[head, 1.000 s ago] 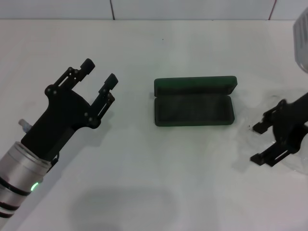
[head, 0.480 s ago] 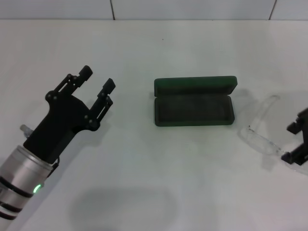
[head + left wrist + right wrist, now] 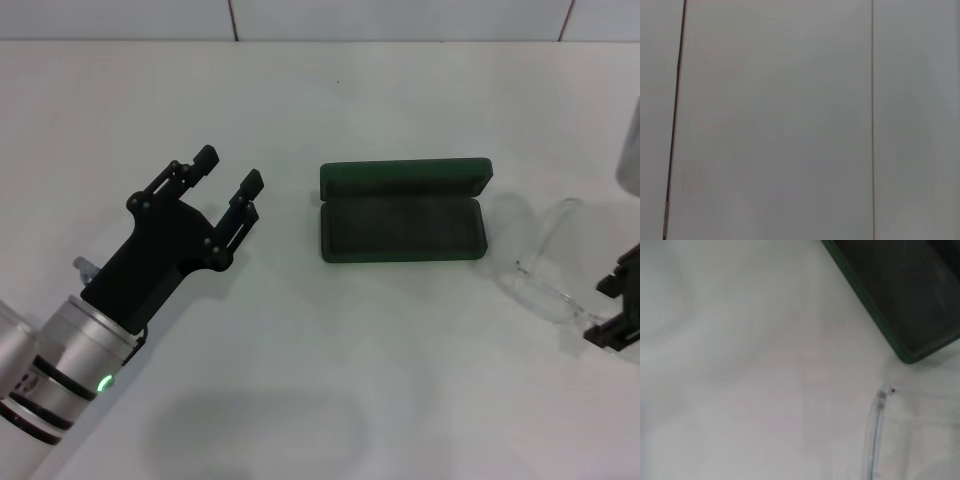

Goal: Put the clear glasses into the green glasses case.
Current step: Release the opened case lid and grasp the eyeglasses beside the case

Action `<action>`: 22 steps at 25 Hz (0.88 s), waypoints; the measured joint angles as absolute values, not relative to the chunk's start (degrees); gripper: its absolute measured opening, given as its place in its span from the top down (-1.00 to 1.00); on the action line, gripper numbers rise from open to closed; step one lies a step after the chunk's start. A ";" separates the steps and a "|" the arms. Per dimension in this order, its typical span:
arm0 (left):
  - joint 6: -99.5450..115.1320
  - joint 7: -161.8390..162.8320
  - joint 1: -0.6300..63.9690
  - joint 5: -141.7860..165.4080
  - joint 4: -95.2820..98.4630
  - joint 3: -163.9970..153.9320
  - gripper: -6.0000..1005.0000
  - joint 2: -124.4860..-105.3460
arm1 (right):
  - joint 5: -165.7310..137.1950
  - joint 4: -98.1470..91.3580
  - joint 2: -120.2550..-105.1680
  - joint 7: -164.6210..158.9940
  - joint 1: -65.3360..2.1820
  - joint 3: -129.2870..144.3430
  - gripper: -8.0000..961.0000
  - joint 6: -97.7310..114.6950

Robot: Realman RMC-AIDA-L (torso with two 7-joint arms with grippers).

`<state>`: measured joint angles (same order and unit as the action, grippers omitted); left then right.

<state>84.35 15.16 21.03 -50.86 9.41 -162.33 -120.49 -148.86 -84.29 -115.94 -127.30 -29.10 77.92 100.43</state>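
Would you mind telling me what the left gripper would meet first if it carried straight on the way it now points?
Probably nothing: the left gripper points toward the table's far edge, and that line passes left of the case, over bare table. Height is unclear.

Matt dark green glasses case (image 3: 404, 212) with felt-like grey lining; clear glasses (image 3: 535, 270) of glossy transparent plastic; smooth white surface (image 3: 330, 380)

The right end effector (image 3: 618, 305) is cut off by the head view's edge, so its finger spacing is unreadable. In the right wrist view, the green glasses case (image 3: 900, 295) and clear glasses (image 3: 875, 435) run off frame.
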 joint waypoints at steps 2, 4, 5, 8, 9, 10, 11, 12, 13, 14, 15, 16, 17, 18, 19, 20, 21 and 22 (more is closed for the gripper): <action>84.25 15.15 21.11 -50.83 9.41 -162.33 -0.10 -120.50 | -148.89 -83.77 -115.93 -127.34 -29.16 79.38 -0.34 99.11; 83.83 15.16 21.62 -50.90 9.41 -162.33 -0.10 -120.50 | -148.88 -82.99 -115.93 -127.35 -29.44 80.68 -0.32 98.62; 83.32 15.25 21.95 -50.90 9.41 -162.33 -0.10 -120.50 | -148.88 -82.60 -115.93 -127.36 -29.57 81.57 -0.32 98.52; 82.12 15.49 22.48 -50.90 9.79 -162.33 -0.10 -120.50 | -148.91 -82.31 -115.93 -127.37 -29.74 83.61 -0.32 98.02; 81.87 15.47 22.49 -50.89 9.97 -162.34 -0.10 -120.50 | -148.91 -82.29 -115.93 -127.37 -29.80 84.07 -0.32 97.87; 81.77 15.42 22.49 -50.90 9.98 -162.34 -0.10 -120.49 | -148.92 -82.33 -115.92 -127.38 -29.84 84.49 -0.32 97.65; 81.66 15.33 22.49 -50.89 9.99 -162.34 -0.10 -120.49 | -148.92 -82.38 -115.92 -127.38 -29.85 84.69 -0.32 97.45; 81.59 15.25 22.49 -50.88 10.01 -162.35 -0.10 -120.50 | -148.93 -82.39 -115.91 -127.38 -29.85 84.75 -0.32 97.30; 81.53 15.19 22.52 -50.74 10.04 -162.45 -0.10 -120.49 | -148.94 -82.36 -115.88 -127.39 -29.88 84.75 -0.32 97.02; 81.49 15.17 22.54 -50.64 10.05 -162.52 -0.10 -120.50 | -148.98 -82.27 -115.87 -127.39 -29.90 84.76 -0.33 96.77; 81.46 15.17 22.57 -50.54 10.08 -162.62 -0.10 -120.50 | -149.11 -82.17 -115.84 -127.40 -29.92 84.77 -0.25 96.52; 81.46 15.16 22.58 -50.46 10.09 -162.65 -0.10 -120.50 | -149.29 -82.07 -115.84 -127.40 -29.95 84.78 -0.17 96.19; 81.46 15.16 22.58 -50.44 10.10 -162.67 -0.10 -120.50 | -149.49 -82.00 -115.85 -127.41 -29.95 84.83 -0.09 95.94; 81.46 15.15 22.58 -50.44 10.10 -162.67 -0.10 -120.50 | -149.61 -81.98 -115.86 -127.41 -29.95 84.94 -0.02 95.82; 81.45 15.15 22.59 -50.43 10.10 -162.68 -0.10 -120.50 | -149.68 -81.94 -115.89 -127.48 -29.86 85.25 0.06 95.71; 81.43 15.14 22.62 -50.43 10.11 -162.69 -0.10 -120.50 | -149.68 -81.94 -115.89 -127.48 -29.86 85.25 0.07 95.71; 81.41 15.14 22.65 -50.42 10.11 -162.68 -0.10 -120.50 | -149.69 -81.91 -115.89 -127.61 -29.84 85.42 0.08 95.71; 81.38 15.14 22.71 -50.42 10.11 -162.69 -0.10 -120.50 | -149.69 -81.89 -115.90 -127.76 -29.82 85.59 0.08 95.71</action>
